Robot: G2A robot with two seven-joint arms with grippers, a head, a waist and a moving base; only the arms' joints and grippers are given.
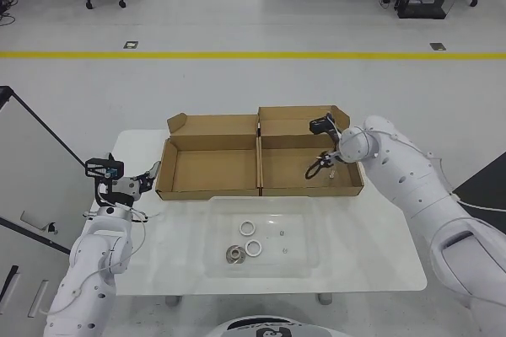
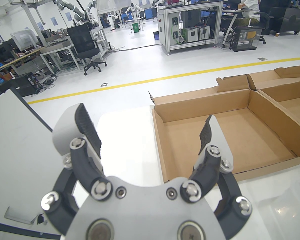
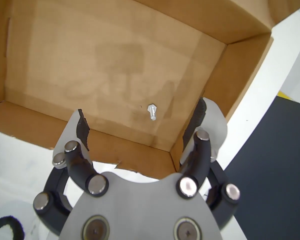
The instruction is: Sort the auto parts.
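1. Left gripper: jaws spread and empty, with the left box just ahead of them. Best kept parked there.
2. Tray: rings wait between the two grippers.
3. Right gripper: jaws spread, and the bolt lies loose on the right box floor below them. It looks delivered, so rise straight above the wall before heading for the tray.

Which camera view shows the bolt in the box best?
The right wrist view: the bolt lies plainly on the floor of the box, its hex head and shank both clear. In the top view it is at most a tiny pale speck. The left wrist view looks mostly into the other box.
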